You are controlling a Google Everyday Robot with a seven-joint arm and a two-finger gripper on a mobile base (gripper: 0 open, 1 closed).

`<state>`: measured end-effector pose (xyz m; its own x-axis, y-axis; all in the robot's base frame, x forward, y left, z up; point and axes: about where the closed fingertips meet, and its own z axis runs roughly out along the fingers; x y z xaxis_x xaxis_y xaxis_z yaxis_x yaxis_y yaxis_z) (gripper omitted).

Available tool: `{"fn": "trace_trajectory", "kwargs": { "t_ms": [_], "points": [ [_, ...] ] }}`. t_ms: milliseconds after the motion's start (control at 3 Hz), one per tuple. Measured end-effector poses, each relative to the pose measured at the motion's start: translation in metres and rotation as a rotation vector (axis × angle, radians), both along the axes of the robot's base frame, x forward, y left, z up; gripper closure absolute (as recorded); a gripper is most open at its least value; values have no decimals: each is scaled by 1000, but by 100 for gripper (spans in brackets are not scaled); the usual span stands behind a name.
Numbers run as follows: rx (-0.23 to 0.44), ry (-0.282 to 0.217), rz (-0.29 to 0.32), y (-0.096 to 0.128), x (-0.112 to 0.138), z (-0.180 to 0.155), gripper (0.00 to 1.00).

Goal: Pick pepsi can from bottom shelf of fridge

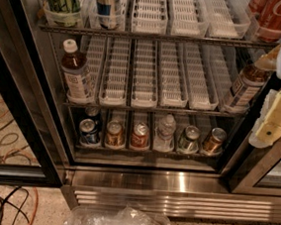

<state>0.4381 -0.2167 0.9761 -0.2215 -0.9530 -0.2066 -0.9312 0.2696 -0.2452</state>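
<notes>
The gripper (275,117), fully open, should lower and reach well to its left for the pepsi can (89,132), avoiding the neighbouring brown can (114,133).

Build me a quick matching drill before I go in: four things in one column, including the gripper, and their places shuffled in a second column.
Things:
1. pepsi can
2. red can
3. clear bottle
4. gripper

Places:
A. right edge of the view, outside the racks, higher than the cans
B. far-left lane of the bottom shelf
C. third lane from the left
D. fourth lane from the left

Pairs: 1-B, 2-C, 3-D, 4-A
</notes>
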Motion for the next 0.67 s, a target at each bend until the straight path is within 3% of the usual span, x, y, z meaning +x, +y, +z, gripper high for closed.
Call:
{"fn": "trace_trajectory", "kwargs": {
  "t_ms": [333,667],
  "points": [
    [0,0,0,0,0,0,0],
    [46,-44,1,4,1,-8,0]
  ]
}}
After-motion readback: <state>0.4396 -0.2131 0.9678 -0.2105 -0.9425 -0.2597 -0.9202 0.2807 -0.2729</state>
